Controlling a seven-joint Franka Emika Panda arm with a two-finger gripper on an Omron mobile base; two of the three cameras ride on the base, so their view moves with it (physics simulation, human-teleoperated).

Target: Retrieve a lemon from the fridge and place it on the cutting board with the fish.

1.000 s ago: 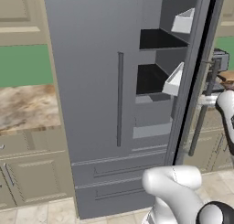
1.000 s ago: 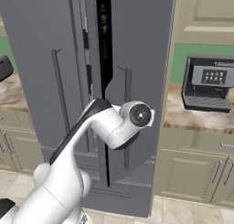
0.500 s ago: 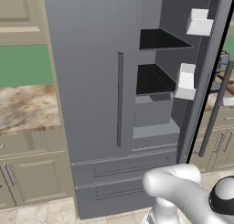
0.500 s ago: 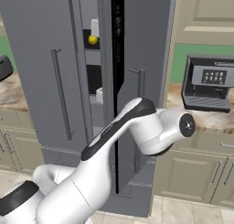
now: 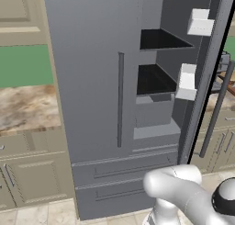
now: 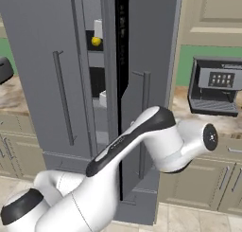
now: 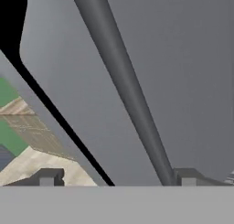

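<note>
Yellow lemon (image 6: 96, 41) on an upper shelf inside the fridge (image 5: 96, 81), right door swung open. Gripper (image 7: 114, 178) jaws spread wide, one tip either side of the door's bar handle (image 7: 123, 88), clamping nothing

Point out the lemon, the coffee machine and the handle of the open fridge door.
lemon (image 6: 96, 41): right base view, middle of the yellow fruit in the fridge.
coffee machine (image 6: 216, 85): right base view, its front panel below the screen.
handle of the open fridge door (image 7: 123, 88): hand view, midway along the bar.
</note>
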